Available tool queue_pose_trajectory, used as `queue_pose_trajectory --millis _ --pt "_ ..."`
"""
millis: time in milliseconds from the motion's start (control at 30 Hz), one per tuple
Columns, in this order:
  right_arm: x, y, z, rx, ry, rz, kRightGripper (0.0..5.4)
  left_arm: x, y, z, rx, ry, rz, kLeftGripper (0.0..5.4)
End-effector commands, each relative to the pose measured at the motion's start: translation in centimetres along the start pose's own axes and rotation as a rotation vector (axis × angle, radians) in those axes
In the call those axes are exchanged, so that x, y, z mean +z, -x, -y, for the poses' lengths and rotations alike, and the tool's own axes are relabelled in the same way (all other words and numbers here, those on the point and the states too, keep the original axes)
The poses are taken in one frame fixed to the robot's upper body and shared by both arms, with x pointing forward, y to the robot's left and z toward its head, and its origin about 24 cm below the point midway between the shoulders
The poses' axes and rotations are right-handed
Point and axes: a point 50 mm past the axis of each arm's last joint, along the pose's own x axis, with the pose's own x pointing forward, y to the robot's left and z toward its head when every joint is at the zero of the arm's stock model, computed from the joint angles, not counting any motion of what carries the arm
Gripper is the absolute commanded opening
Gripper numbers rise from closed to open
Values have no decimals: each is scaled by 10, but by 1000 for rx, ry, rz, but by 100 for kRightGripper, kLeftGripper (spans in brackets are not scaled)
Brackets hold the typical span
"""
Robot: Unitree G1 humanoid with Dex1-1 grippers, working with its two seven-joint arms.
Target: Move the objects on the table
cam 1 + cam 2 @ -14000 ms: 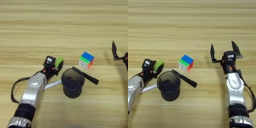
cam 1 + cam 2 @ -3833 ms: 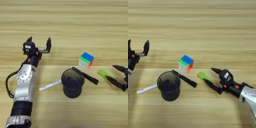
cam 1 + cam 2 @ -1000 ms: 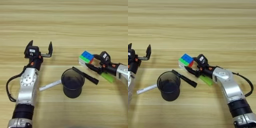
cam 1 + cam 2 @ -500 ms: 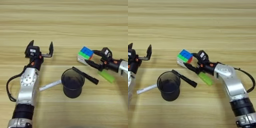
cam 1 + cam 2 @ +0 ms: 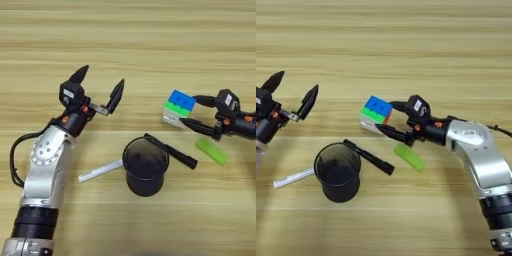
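The right pincer [image 5: 390,120] grips the multicoloured 3x3 puzzle cube [image 5: 376,114] between its two black fingers, the cube tilted, blue face up. The small bright green rectangular block [image 5: 410,157] lies on the light-brown wooden surface [image 5: 406,45] just below that pincer. The left pincer [image 5: 100,85] hovers spread wide, holding nothing. Broad bare wood lies beyond. A black cup [image 5: 145,166] stands between them, contents indiscernible, flanked by a black marker [image 5: 172,151] and a white pen [image 5: 100,171].

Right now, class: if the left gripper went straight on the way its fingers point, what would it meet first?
Probably nothing: the left gripper, open, points up-picture over bare table; that way looks free as far as shown.
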Motion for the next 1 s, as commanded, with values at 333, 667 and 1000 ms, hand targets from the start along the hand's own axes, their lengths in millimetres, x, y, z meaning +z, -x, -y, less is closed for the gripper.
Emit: queue_pose_trajectory --millis 333,667,1000 --pt "26 20 5 135 107 62 332 21 0 26 -405 36 -34 540" --pt "45 29 -4 256 137 100 332 23 9 48 -605 40 -76 540" --pt "56 36 -16 361 157 100 332 25 14 59 -694 25 -102 540"
